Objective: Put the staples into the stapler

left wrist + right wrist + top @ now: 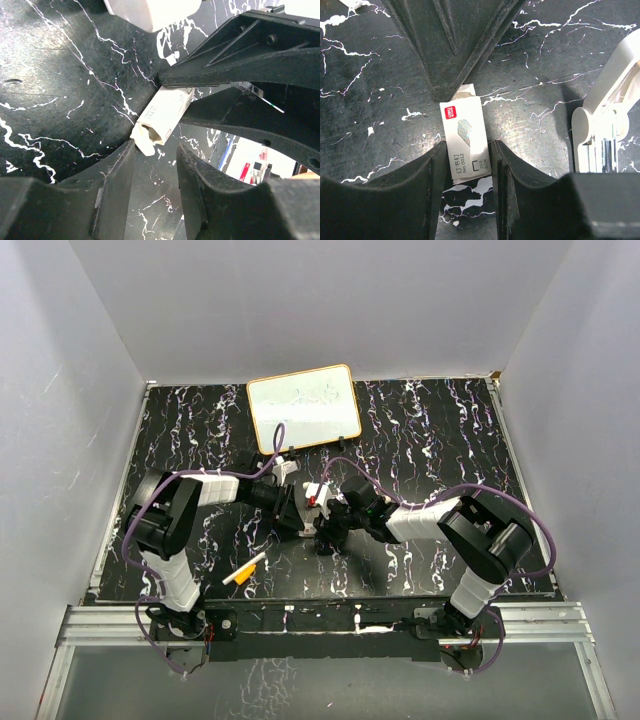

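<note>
While both arms meet over the middle of the bench (545, 60), the staples pack (465, 137) lies flat on the black marbled surface between them, label side up, with a red logo and a staple drawing showing; right hand (466, 150) has its two fingers closed against the pack's long sides at the end nearest its wrist, so it is holding the pack; left hand (156, 150) faces it from the opposite end, fingers part-way apart, narrow gap; the pack's torn-open end sits just in the mouth of that gap, touching one fingertip, with a sliver of bench showing beside the other, so no clamp there; white stapler (605, 110) lies on the bench just beside the right hand, apart from the pack, looks hinged open, metal rail visible below the hinge; whiteboard (303, 407) stands at the back of the bench; orange-and-white marker pen (245, 571) lies near the left arm's base, well apart from both hands.
</note>
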You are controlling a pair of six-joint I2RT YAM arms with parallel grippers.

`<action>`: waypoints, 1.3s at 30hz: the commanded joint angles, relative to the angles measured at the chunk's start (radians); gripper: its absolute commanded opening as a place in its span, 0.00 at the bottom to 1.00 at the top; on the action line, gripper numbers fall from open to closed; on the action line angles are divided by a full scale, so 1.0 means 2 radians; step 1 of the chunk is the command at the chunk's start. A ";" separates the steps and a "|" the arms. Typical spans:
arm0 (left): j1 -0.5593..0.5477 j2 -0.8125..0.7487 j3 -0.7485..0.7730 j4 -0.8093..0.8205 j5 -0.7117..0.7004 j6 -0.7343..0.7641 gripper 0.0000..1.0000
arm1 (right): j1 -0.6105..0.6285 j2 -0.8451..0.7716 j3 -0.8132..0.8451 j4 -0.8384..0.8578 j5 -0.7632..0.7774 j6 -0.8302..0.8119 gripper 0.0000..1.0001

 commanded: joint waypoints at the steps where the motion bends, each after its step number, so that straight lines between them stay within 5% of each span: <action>1: 0.005 -0.023 -0.017 -0.005 -0.004 0.010 0.41 | 0.000 0.013 -0.001 0.002 0.010 -0.003 0.42; 10: 0.010 -0.052 -0.047 0.026 -0.011 -0.004 0.50 | 0.000 0.020 0.003 -0.002 0.006 -0.006 0.41; 18: 0.010 -0.030 -0.050 0.054 0.000 -0.023 0.33 | 0.001 0.023 0.004 -0.001 0.002 -0.006 0.41; 39: 0.010 -0.013 -0.063 0.114 0.016 -0.048 0.20 | 0.000 0.031 0.005 -0.004 -0.008 -0.011 0.42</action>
